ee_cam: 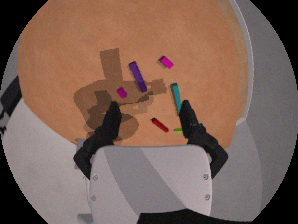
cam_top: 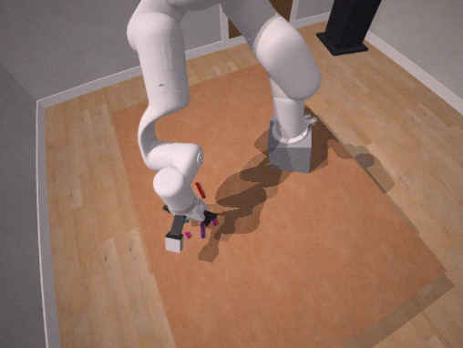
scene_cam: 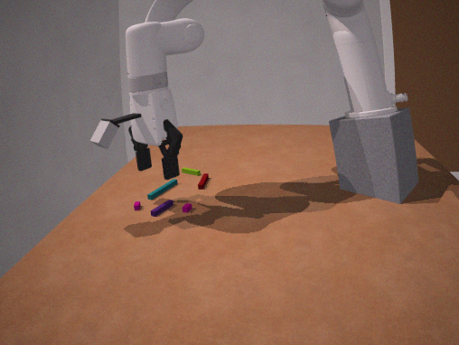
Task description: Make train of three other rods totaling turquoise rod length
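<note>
Seven rods lie around and below the open gripper [cam_top: 190, 221] [scene_cam: 156, 168] [ee_cam: 150, 106]: beside the turquoise rod [scene_cam: 163, 189] [ee_cam: 177, 98], the purple rod [cam_top: 202, 230] [scene_cam: 162, 208] [ee_cam: 137, 77] is nearer the exterior camera, the lime rod [scene_cam: 191, 172] [ee_cam: 178, 130] farther.

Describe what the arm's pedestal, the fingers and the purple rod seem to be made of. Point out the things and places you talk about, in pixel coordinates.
Pedestal [cam_top: 292, 157] [scene_cam: 368, 158]: speckled matte grey, perhaps stone or cast metal.
Fingers [scene_cam: 156, 166]: dull black without glints, plastic or coated metal.
Purple rod [cam_top: 202, 230] [scene_cam: 162, 208] [ee_cam: 138, 77]: evenly coloured, crisp-edged; painted wood or plastic.

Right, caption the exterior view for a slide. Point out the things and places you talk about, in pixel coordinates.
Open gripper [scene_cam: 157, 171] [ee_cam: 150, 107] poised above scattered rods, turquoise [scene_cam: 163, 189] [ee_cam: 176, 98] and purple [scene_cam: 162, 208] [ee_cam: 138, 77] among them, no train yet laid.
</note>
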You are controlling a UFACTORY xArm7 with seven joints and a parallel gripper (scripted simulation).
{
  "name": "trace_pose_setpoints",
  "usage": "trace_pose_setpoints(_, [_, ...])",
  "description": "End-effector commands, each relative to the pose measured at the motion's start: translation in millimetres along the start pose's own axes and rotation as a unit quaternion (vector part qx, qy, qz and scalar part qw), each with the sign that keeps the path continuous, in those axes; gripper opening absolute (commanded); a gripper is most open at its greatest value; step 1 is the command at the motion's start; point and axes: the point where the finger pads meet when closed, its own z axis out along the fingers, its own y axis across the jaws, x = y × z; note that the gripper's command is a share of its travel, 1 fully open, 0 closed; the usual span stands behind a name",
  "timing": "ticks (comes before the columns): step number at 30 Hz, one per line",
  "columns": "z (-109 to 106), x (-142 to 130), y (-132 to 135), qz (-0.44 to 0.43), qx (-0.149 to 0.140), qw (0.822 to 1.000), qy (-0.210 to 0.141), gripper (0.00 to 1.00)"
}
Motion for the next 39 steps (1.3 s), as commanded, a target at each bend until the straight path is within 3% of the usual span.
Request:
trace_pose_setpoints(1, [-0.8,0.6,4.0,0.083,-0.008,0.997,0.002,1.00])
trace_pose_setpoints(9, [-0.6,0.0,7.7,0.164,-0.007,0.986,0.002,1.00])
trace_pose_setpoints(24, [-1.0,-1.3,18.7,0.379,-0.007,0.925,0.004,1.00])
trace_pose_setpoints(26, [-1.0,-1.3,18.7,0.379,-0.007,0.925,0.004,1.00])
trace_pose_setpoints(27, [-1.2,-1.5,20.8,0.416,-0.006,0.909,0.004,1.00])
trace_pose_setpoints(39, [-2.3,-2.0,29.3,0.553,-0.006,0.833,0.007,1.00])
